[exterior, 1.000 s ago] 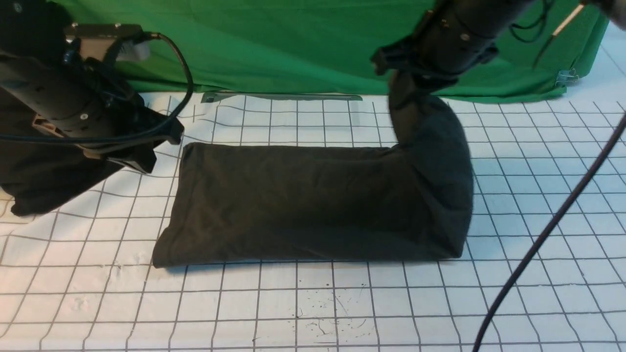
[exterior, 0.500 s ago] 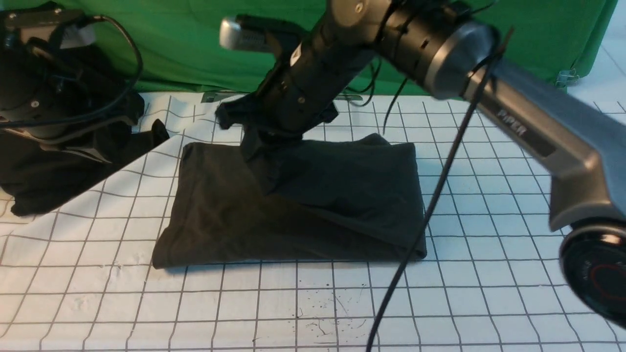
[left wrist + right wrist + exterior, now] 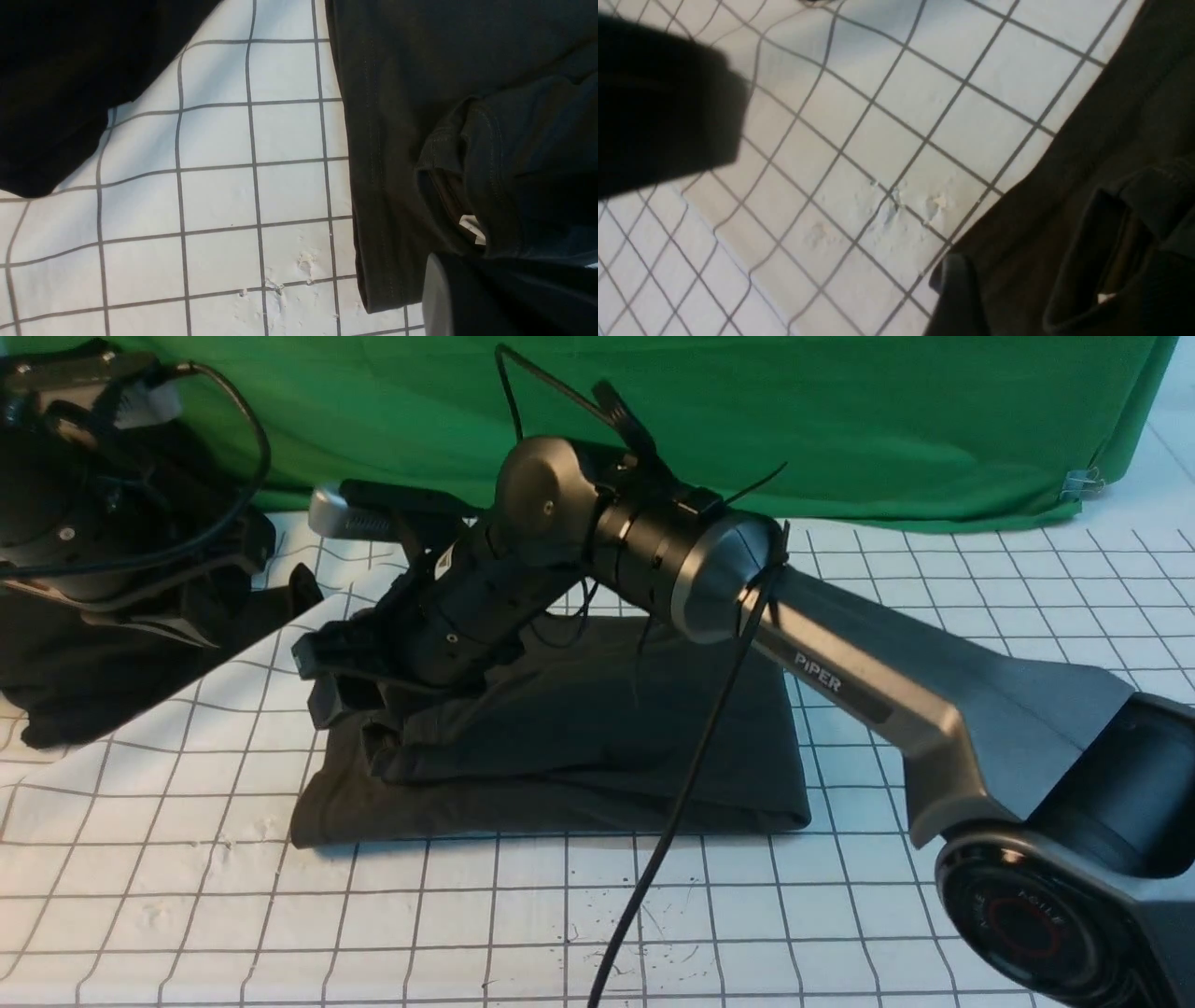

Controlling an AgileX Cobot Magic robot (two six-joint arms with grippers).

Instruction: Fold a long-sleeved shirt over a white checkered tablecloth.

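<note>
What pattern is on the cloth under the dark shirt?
The tablecloth is white with a thin dark grid of squares, clearest in the left wrist view.

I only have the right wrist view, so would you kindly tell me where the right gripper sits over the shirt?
Observer: The right gripper is low over the left end of the shirt, right at some bunched cloth.
Operator: Thank you. Is the left arm anywhere near it?
Observer: No, the left arm is off to the left above a black heap, apart from the shirt.
Operator: Is anything trailing across the fold?
Observer: A black cable hangs from the right arm and crosses in front of the shirt's near edge. I cannot tell whether it touches.
</note>
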